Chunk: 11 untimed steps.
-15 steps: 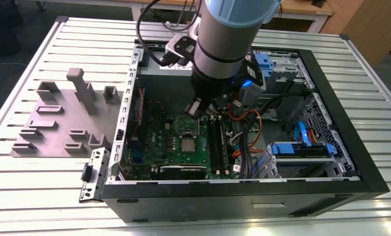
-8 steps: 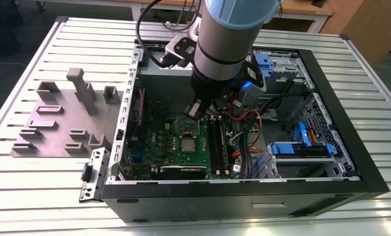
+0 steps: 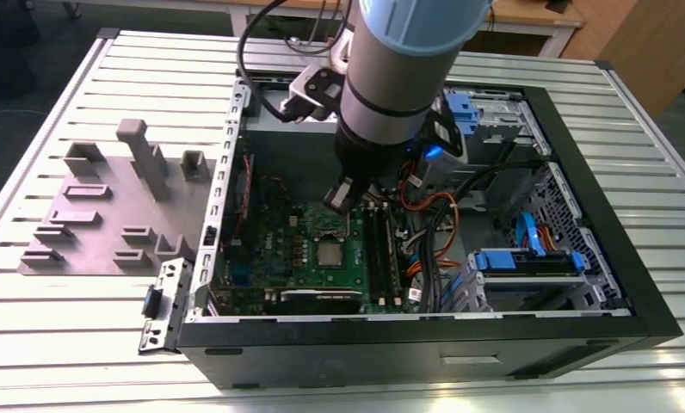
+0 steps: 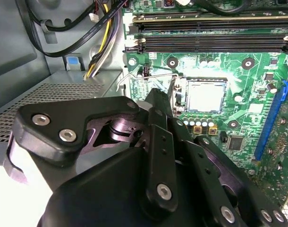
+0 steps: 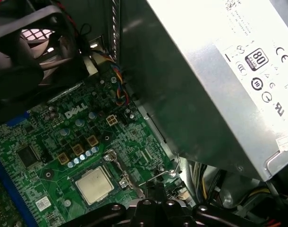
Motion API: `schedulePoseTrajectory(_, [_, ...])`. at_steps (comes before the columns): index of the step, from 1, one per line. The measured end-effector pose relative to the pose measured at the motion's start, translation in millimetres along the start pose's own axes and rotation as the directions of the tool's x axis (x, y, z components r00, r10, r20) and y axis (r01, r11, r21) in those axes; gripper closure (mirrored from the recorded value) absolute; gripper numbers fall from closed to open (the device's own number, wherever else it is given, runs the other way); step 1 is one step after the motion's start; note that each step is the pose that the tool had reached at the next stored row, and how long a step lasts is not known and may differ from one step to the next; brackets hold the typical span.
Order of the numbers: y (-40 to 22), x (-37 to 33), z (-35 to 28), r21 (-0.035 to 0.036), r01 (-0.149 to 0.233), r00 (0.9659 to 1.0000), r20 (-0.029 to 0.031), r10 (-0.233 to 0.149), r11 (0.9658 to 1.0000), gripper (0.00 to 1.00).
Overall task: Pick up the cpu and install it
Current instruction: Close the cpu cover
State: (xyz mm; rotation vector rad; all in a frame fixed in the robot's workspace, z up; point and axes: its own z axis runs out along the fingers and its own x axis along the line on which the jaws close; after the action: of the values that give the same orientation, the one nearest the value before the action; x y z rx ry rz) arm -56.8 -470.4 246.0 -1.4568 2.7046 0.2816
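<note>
— So, where is the gripper [image 3: 340, 200] right now?

— Hanging inside the open computer case [image 3: 618, 284] in the exterior view, low over the green motherboard [image 3: 285, 249]; its black linkage crowds the second wrist view, with the tip [image 4: 170, 97] just beside the socket.

— Open or closed? Anything in it?

— The fingers are fully closed; nothing can be seen held between them.

— And the cpu?

— The cpu [image 4: 206, 95] lies flat in its square socket on the motherboard; in the first wrist view it [image 5: 94, 184] shows as a pale metal square with a thin rim; in the exterior view it [image 3: 328, 253] sits just below the gripper's tip, apart from it.

— What is near the socket?

— A thin wire lever [image 5: 159, 176] stands raised beside it, close to the gripper's tip; in the second wrist view the same lever [image 4: 134, 75] bends out over the board's edge; long black memory slots [image 4: 210, 35] run beside the socket.

— Further out?

— A big grey metal box with a white label [image 5: 219, 80] stands over the board in the first wrist view; a black fan [image 5: 30, 42] sits at the far corner; bundled cables [image 4: 94, 33] trail along the case wall; in the exterior view blue drive brackets [image 3: 527, 258] sit toward the exterior view's right; the case rests on a slatted metal table [image 3: 67, 310], with a grey fixture block [image 3: 113, 206] on the exterior view's left.
</note>
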Motion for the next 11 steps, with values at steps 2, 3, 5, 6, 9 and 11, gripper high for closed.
schedulePoseTrajectory(2, [-0.6,1.0,-0.2,0.0,0.0,1.0,-0.0001,0.0,1.0,0.9])
schedulePoseTrajectory(3, [-0.9,1.5,-0.3,0.0,0.0,1.0,0.0,0.0,1.0,0.9])
schedulePoseTrajectory(5, [-1.4,2.2,-0.5,0.0,0.0,1.0,0.0,0.0,1.0,0.9])
schedulePoseTrajectory(6, [-1.5,2.4,-0.6,0.0,0.0,1.0,-0.0001,0.0,1.0,0.9])
schedulePoseTrajectory(9, [-1.8,2.7,-0.6,0.0,0.0,1.0,0.0,0.0,1.0,0.9])
schedulePoseTrajectory(11, [-1.9,2.9,-0.7,0.0,0.0,1.0,0.0,0.0,1.0,0.9])
